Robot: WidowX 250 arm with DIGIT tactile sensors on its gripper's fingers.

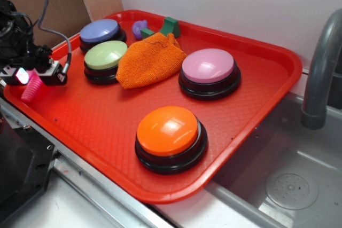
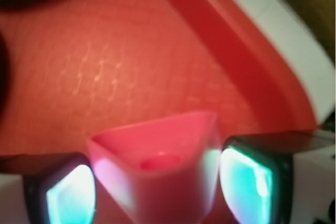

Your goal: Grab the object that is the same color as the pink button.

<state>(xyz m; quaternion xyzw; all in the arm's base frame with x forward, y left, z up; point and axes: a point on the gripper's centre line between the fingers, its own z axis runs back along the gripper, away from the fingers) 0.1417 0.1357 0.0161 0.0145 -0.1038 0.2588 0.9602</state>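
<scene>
Your gripper (image 1: 29, 78) sits at the far left of the exterior frame, over the left rim of the red tray (image 1: 256, 105), and it is closed onto the hot-pink toy bolt (image 1: 31, 87). You can see the bolt's ribbed shaft hanging below the fingers, tilted, above the tray's edge. In the wrist view the bolt's blocky head (image 2: 157, 161) fills the lower middle of the frame, pressed between the two glowing finger pads (image 2: 247, 182), with the tray's textured floor behind it and the rim running down the right side.

The pale pink button (image 1: 208, 70) stands right of centre on the tray, well apart from the gripper. The orange button (image 1: 170, 134) is in the lower middle, the green button (image 1: 105, 60) and the lavender-blue button (image 1: 100, 33) in the upper left. An orange knitted cloth (image 1: 149, 60) lies between the green and pink buttons, touching the green one. A small purple toy piece (image 1: 139, 28) and a dark green block (image 1: 170, 26) lie at the top of the tray. A grey faucet (image 1: 320, 68) rises at the right edge over a steel sink (image 1: 288, 180).
</scene>
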